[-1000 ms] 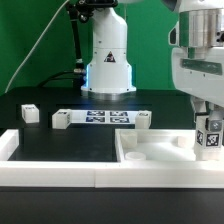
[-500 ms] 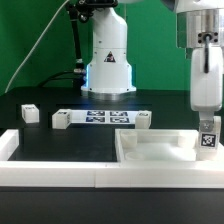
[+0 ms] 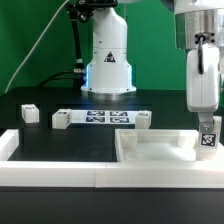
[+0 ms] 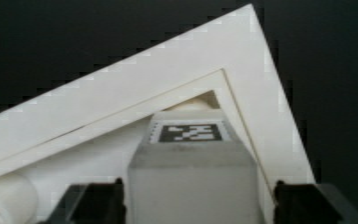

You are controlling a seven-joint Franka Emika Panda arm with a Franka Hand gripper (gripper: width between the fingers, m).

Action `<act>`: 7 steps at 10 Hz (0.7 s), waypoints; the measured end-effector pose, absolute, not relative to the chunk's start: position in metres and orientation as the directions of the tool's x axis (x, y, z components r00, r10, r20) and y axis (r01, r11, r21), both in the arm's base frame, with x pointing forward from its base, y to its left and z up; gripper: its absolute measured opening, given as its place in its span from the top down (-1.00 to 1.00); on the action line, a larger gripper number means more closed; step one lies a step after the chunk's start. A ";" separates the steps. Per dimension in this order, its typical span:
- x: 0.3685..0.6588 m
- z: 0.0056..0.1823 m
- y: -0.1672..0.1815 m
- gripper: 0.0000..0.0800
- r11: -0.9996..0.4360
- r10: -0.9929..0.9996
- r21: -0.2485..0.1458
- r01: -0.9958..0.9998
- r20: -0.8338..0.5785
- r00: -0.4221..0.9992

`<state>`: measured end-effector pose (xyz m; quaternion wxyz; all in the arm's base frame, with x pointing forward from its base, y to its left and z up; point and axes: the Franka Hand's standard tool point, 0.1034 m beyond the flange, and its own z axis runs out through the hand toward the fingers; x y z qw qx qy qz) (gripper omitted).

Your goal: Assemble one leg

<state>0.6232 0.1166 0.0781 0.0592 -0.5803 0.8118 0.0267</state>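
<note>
My gripper (image 3: 207, 124) is opening round the leg (image 3: 209, 140), a short white square post with a black-and-white tag, which stands upright. The leg's lower end is at the near right corner of the large white tray-like panel (image 3: 150, 140); I cannot tell whether it touches. In the wrist view the leg (image 4: 194, 165) fills the space between my dark fingers (image 4: 96, 200), my gripper (image 4: 195, 203) is round it, and its tagged end points into the panel's inner corner (image 4: 211, 95).
Three more short white legs (image 3: 30, 114) (image 3: 61, 119) (image 3: 143, 120) lie on the black table by the marker board (image 3: 100, 118). A white raised border (image 3: 50, 172) runs along the front and left. The arm's base (image 3: 108, 60) stands behind.
My hand has turned about its vertical axis, now showing its narrow side, and the leg is still at the panel's corner.
</note>
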 end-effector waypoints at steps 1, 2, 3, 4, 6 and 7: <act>0.623 0.078 0.116 -0.42 0.296 -0.949 -0.028 -0.955 -0.126 -0.290; 0.623 0.078 0.117 -0.58 0.261 -0.959 -0.029 -0.965 -0.125 -0.255; 0.623 0.078 0.117 -0.61 0.116 -0.987 -0.048 -0.992 -0.117 -0.109; 0.623 0.078 0.117 -0.61 0.016 -0.994 -0.059 -0.998 -0.112 -0.009; 0.623 0.079 0.118 -0.62 -0.148 -0.983 -0.078 -0.986 -0.101 0.155; 0.624 0.079 0.119 -0.62 -0.223 -0.968 -0.085 -0.971 -0.095 0.231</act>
